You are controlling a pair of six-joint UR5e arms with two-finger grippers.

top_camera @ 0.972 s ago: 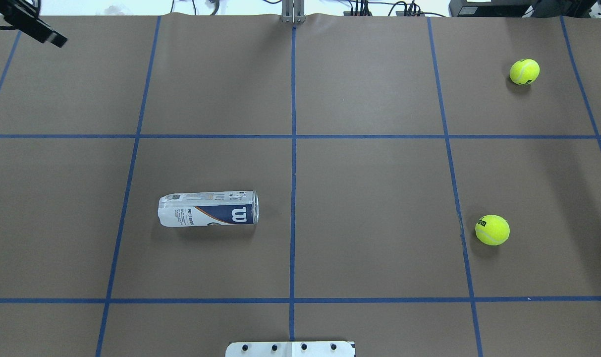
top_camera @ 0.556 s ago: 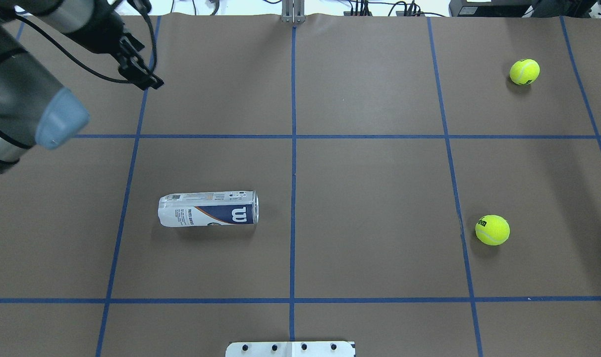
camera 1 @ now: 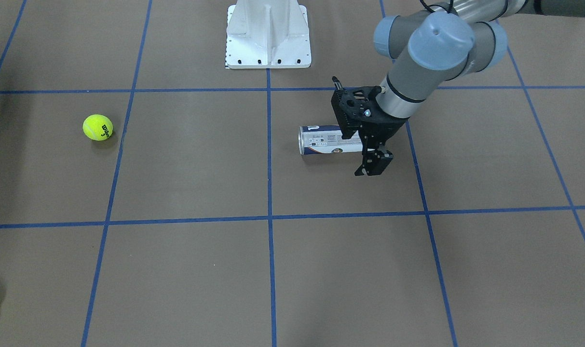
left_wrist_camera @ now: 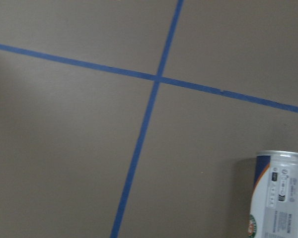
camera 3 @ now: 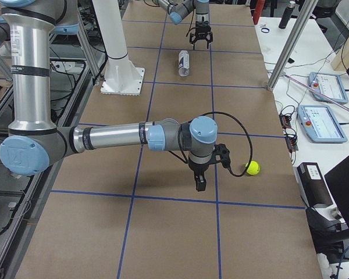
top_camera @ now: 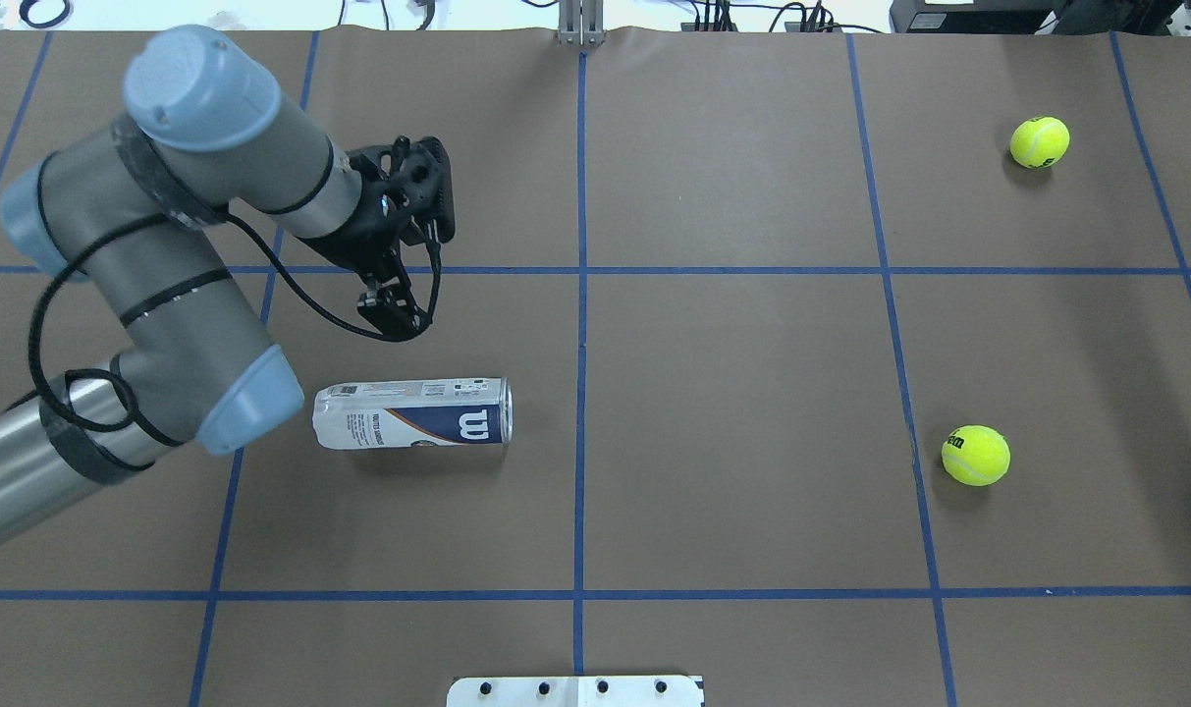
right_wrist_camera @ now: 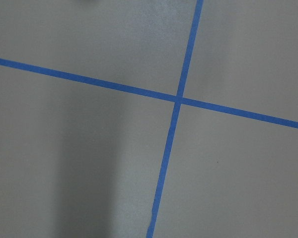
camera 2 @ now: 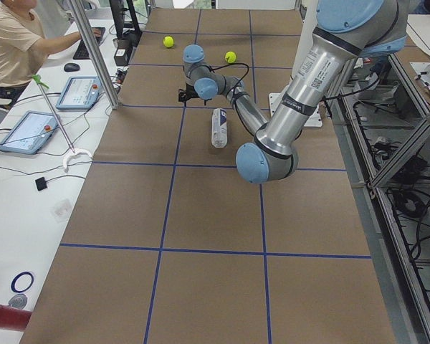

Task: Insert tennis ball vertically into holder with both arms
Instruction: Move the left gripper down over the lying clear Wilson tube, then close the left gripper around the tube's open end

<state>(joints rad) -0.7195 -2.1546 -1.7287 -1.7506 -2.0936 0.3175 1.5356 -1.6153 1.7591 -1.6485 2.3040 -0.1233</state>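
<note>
Approach step: the left tool (top_camera: 395, 316), spread and empty, hovers at twelve o'clock of the holder (top_camera: 410, 413) lying flat on the bench (top_camera: 732, 442), the tennis ball (top_camera: 975, 456) well apart at three, so it likely must descend, grip and upright it; the right tool (camera 3: 199, 185) is spread too.

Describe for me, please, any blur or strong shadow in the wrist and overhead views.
Left wrist view: slightly soft, with the holder cut off at the lower right corner. Right wrist view: a broad dark shadow band lies on the table at lower left. Overhead view: sharp, evenly lit, a faint shadow beside the nearer tennis ball.
</note>
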